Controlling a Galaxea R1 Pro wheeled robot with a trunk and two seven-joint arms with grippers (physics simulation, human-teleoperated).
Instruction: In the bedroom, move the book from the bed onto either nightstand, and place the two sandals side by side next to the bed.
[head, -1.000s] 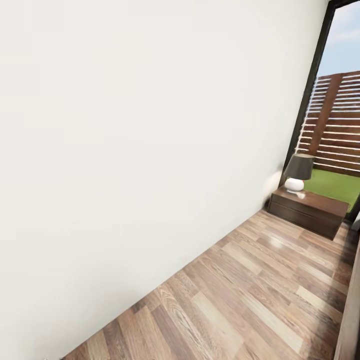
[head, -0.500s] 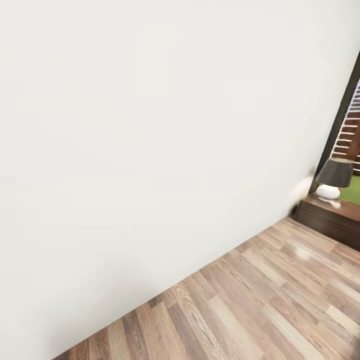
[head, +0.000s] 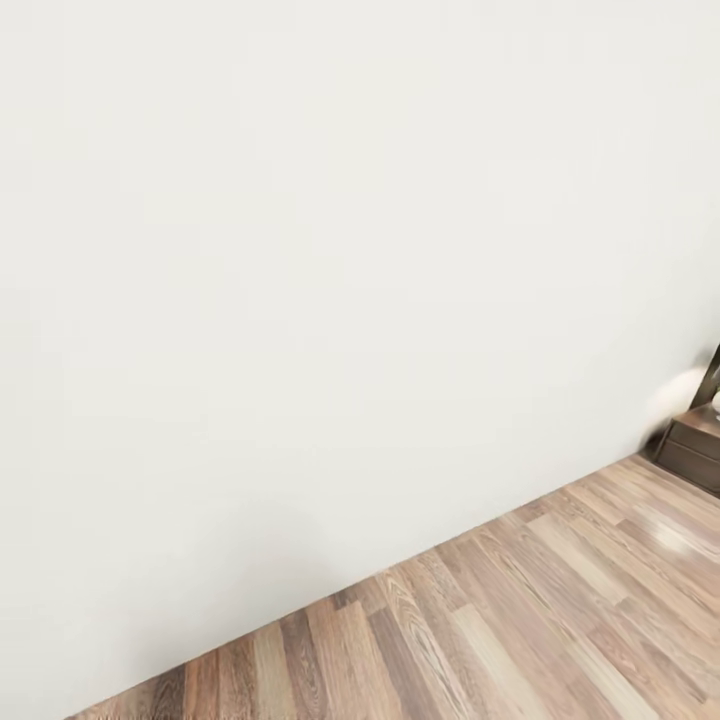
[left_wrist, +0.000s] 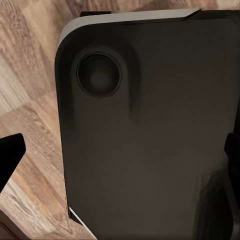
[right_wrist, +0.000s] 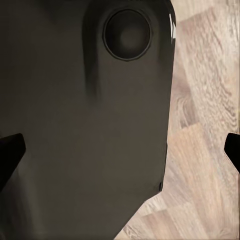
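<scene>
Seen nearest, through both wrist cameras: a broad dark rounded panel of the robot's own body (left_wrist: 150, 130) with a round recessed disc, hanging over brown wood-plank floor (left_wrist: 30, 100). Left jaws apart, black fingertips (left_wrist: 10, 160) at opposite edges, nothing between them; right jaws likewise apart and empty, fingertips (right_wrist: 10, 155) wide of the same dark panel (right_wrist: 80, 125). Farther out, in the head view: the plank floor (head: 520, 620) running diagonally to a plain white wall (head: 300, 250). Farthest, at the right edge against that wall: a corner of a low dark brown wooden nightstand (head: 695, 455), cut off by the frame.
</scene>
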